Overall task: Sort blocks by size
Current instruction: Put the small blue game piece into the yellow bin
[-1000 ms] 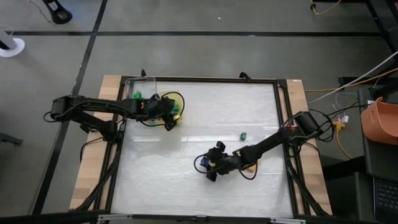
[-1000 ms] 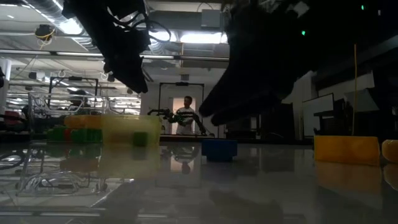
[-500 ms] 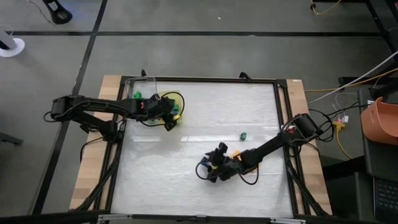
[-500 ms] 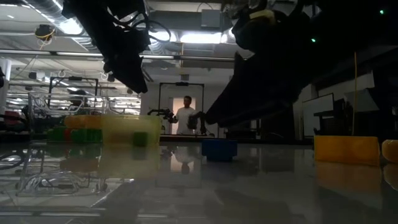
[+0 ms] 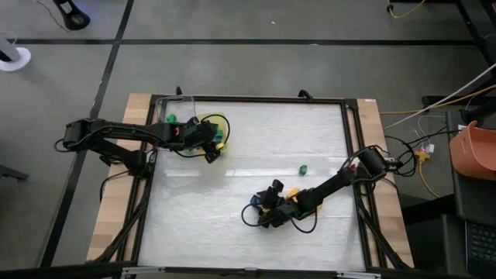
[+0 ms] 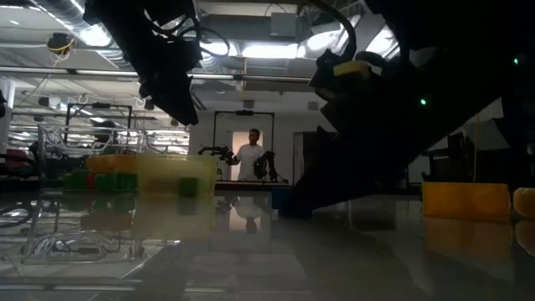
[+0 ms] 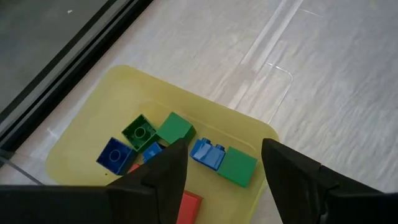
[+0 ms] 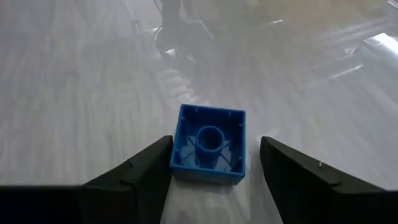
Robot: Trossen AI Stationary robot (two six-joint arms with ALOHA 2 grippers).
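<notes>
Straddling hollow square blue brick (image 8: 209,144)

Two dark jointed arms, looping black cables

Clearly a robotics lab or research workshop. Seen level across the glossy table (image 6: 251,259): exposed ceiling ducts (image 6: 84,33) and strip lights (image 6: 259,50) at upper left, metal racks (image 6: 75,138) at left, a person (image 6: 251,156) standing beside another robot arm (image 6: 219,154) mid-frame. From above: bare grey floor (image 5: 256,70), loose cables (image 5: 434,116) at right.
</notes>
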